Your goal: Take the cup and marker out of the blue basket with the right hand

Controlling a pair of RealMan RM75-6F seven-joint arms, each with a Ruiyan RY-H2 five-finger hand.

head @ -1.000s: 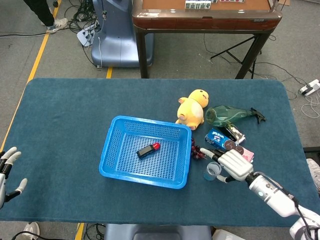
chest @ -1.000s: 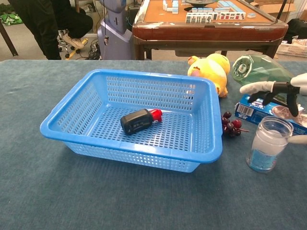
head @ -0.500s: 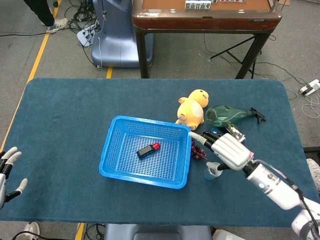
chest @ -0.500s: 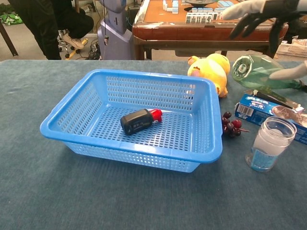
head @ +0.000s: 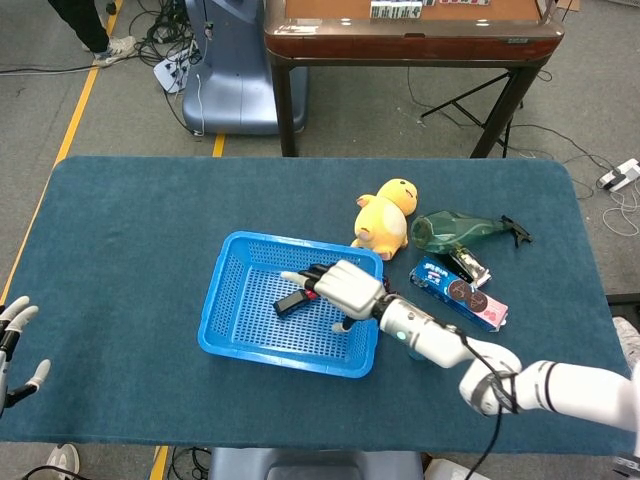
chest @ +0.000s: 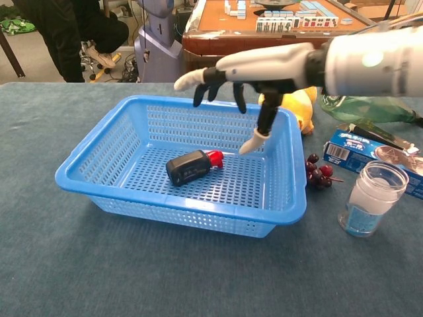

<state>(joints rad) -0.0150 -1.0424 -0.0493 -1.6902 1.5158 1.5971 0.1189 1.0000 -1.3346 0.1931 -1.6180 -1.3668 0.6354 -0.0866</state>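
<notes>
The blue basket point(head: 285, 358) point(chest: 178, 218) sits mid-table. Inside it lies the marker point(chest: 192, 165), black with a red cap, near the basket's middle; in the head view its dark body and a bit of the red cap show beside the hand. My right hand point(head: 340, 285) point(chest: 254, 69) hovers over the basket above the marker, fingers spread, holding nothing. The clear cup point(chest: 370, 198) stands upright on the table to the right of the basket; in the head view my right arm hides it. My left hand point(head: 15, 345) is at the table's near left edge, fingers apart and empty.
A yellow plush duck point(head: 385, 215) point(chest: 291, 92), a green bottle point(head: 455, 230) and a blue box point(head: 460, 295) lie right of and behind the basket. Dark grapes point(chest: 317, 172) sit between basket and cup. A brown table point(head: 410, 30) stands beyond.
My right hand rose from beside the cup and swung left until it was over the basket, above the marker. The cup stayed on the table. Left hand barely moved.
</notes>
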